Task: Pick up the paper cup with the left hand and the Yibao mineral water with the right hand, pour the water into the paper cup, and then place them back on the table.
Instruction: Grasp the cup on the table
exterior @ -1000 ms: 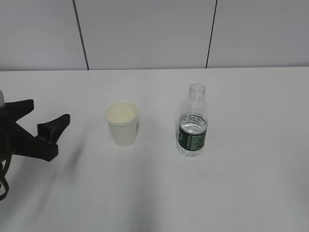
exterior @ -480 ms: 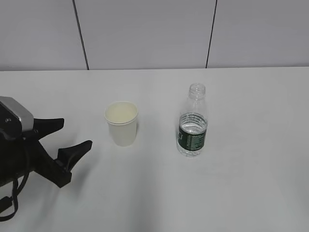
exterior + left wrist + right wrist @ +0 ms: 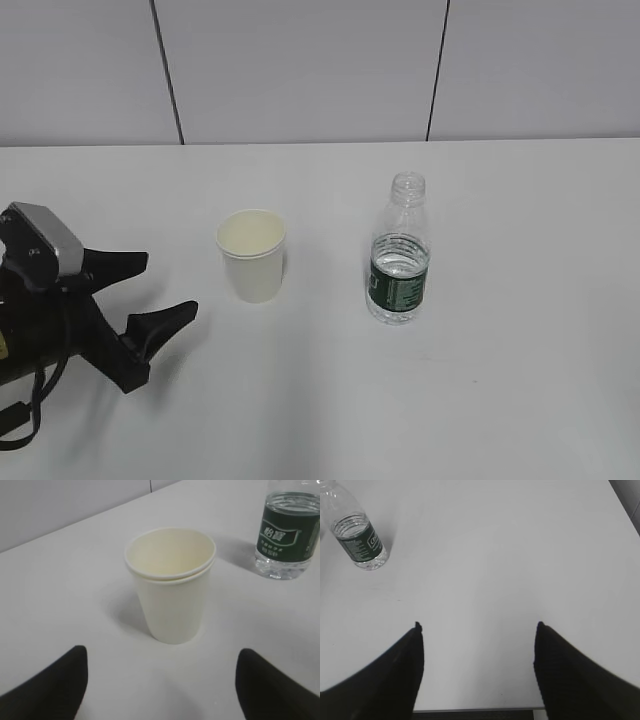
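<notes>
The left claw (image 3: 155, 290) gapes, released, near the table's (image 3: 520, 400) left edge. The cup (image 3: 252, 254) stands just beyond its 2 fingers (image 3: 47, 690), untouched. The right claw (image 3: 477, 652) is released too, well apart from the bottle (image 3: 400, 250).

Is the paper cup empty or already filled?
Empty. The left wrist view looks into the paper cup and shows only dry cream walls; the Yibao mineral water stands upright beside it, untouched.

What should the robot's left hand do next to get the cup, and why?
Probably slide the left hand a bit further forward toward the paper cup. Its fingers are open and apart from the cup, which stands upright and centred between them in the left wrist view, so it looks lined up for closing once the cup sits between the fingers.
</notes>
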You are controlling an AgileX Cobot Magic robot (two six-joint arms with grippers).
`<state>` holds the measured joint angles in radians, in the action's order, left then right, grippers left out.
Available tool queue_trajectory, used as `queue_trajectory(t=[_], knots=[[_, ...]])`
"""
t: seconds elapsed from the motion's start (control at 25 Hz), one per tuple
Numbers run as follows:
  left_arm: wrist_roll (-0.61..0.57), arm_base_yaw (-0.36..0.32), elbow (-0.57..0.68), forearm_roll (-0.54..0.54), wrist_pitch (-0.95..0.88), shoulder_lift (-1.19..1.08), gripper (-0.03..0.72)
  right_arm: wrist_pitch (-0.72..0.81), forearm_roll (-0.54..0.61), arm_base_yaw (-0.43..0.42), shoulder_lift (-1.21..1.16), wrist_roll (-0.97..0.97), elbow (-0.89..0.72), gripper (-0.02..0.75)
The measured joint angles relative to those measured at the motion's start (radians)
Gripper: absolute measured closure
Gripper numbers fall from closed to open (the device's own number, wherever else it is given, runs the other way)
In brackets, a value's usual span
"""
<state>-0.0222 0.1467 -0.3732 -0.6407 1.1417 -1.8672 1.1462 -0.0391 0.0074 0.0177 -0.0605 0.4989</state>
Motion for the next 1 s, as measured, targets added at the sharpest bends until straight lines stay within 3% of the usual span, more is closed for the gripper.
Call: queue_trajectory(t=[0.32,0.6,1.0], knots=[[0.011,-0.041,-0.06,-0.037,0.001,-0.025,0.134,0.0,0.0,0.0,0.0,0.0,0.0,0.2],[0.1,-0.071,-0.066,-0.1,-0.001,-0.026,0.134,0.0,0.0,0.0,0.0,0.0,0.0,0.2],[0.186,-0.114,-0.191,-0.318,0.0,-0.077,0.134,0.0,0.0,0.0,0.0,0.0,0.0,0.2]])
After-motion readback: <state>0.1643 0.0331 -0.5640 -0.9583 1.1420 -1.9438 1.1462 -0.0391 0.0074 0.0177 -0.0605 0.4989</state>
